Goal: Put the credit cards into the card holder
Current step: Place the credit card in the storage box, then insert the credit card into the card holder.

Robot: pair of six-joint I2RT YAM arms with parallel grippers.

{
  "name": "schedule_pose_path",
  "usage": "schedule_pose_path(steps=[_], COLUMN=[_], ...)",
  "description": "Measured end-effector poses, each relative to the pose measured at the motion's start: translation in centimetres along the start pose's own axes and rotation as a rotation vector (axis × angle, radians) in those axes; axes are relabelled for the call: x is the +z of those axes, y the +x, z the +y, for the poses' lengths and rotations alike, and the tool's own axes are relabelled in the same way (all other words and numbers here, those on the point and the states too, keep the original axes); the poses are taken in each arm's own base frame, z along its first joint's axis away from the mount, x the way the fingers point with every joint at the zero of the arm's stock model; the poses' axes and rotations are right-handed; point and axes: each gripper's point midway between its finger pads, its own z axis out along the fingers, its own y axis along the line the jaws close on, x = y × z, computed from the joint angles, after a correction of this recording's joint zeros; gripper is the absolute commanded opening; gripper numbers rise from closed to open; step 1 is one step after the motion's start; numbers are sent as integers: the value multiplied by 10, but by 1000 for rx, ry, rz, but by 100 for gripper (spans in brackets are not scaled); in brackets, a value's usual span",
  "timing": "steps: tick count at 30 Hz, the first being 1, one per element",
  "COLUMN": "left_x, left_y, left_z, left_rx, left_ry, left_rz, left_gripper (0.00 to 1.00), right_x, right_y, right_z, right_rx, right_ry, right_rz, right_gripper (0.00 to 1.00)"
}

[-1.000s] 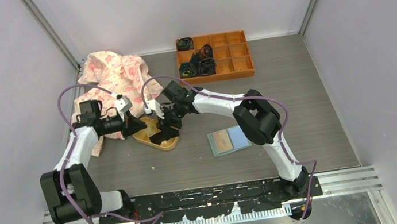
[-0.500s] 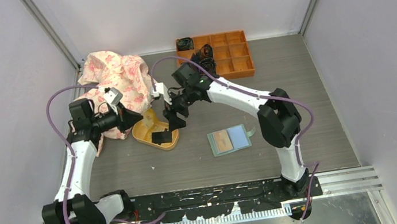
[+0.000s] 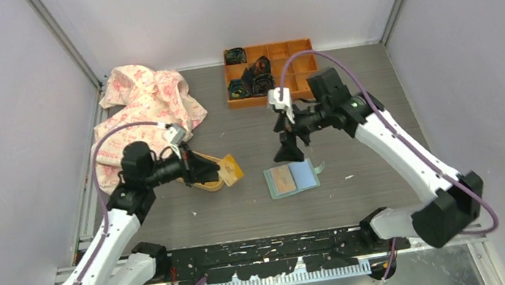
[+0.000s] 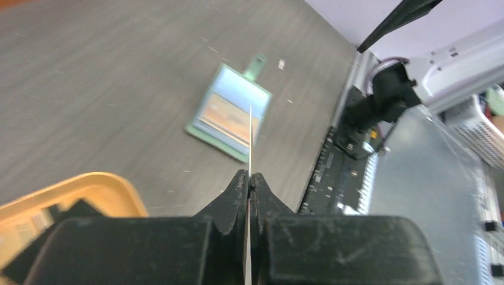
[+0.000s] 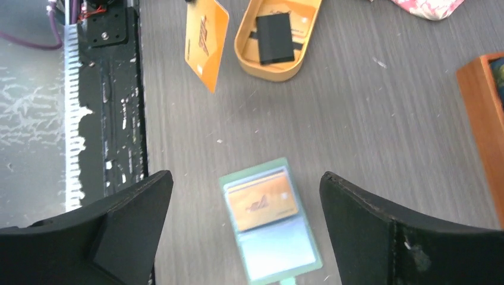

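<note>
The orange card [image 3: 232, 169] is thin, stiff and light, and I judge it slick on both faces. It wants pinching by one short edge with the pads flat on the faces, so the free end can lead into a sleeve. That is how it sits now. My left gripper [image 4: 249, 181] is closed right down on it, and in the left wrist view the card shows only as a thin pale line rising from between the fingertips, edge-on.

The card holder [image 5: 276, 249] lies open and flat on the table, ahead of and below those fingers and well apart from them. Its clear sleeves face up, and a sleeved card [image 5: 261, 199], also orange, is in one of them. I expect the holder to be soft and light enough to slide or fold when a card pushes at a sleeve mouth, so it probably needs pinning.

My right gripper [image 3: 290, 154] hangs above the holder with its jaws spread wide, holding nothing and touching nothing. The holder lies below the gap between its fingers. The yellow dish [image 5: 270, 72] sits just beside the left fingers with a dark rectangle [image 5: 274, 38] in it.
</note>
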Motion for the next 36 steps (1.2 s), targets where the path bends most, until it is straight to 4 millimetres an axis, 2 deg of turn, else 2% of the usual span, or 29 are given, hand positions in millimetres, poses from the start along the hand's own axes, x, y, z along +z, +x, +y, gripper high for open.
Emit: schedule_pose_path(steps=[3,6,9,12,15,19,24,26,28,29,30,31,33,34,36], left_x=[23,46,67,87,102,115,127,132,135,136,137,138,139,139,139], left_y=[16,36,53,68,71,73,69,65,61,59,58,57,54,53,51], left_z=[-26,-46,-60,-71,-69,-67,-75,-80,-84,-86,-87,-88,-91,-91,-92], left_rx=[-44,-83,-110,-144,-186,-217,-232,-231,-235,-235,-233,-231,-231,-230,-230], left_ry=[48,76,94,111,116,131,191,222,251,261,270,279,292,297,299], left_rz=[20,34,44,50,27,10,7,0,-10,-11,-14,-17,-22,-28,-34], left_gripper=[0,0,0,0,0,0,0,0,0,0,0,0,2,15,48], right_x=[-20,-19,-16,-19,-20,-14,0,6,11,13,15,17,18,18,16], right_y=[12,31,56,74,85,88,89,92,94,95,95,96,97,96,93], right_z=[23,47,60,61,61,63,62,61,61,61,62,63,65,68,72], right_rx=[21,87,178,261,322,363,412,422,429,436,440,443,449,459,458], right_ry=[14,-56,-117,-116,-110,-134,-187,-203,-216,-226,-234,-245,-265,-277,-298], right_rz=[-8,22,75,83,73,40,24,31,39,43,45,47,46,44,35], right_gripper=[99,100,99,99,100,97,90,84,71,57,37,23,8,4,1])
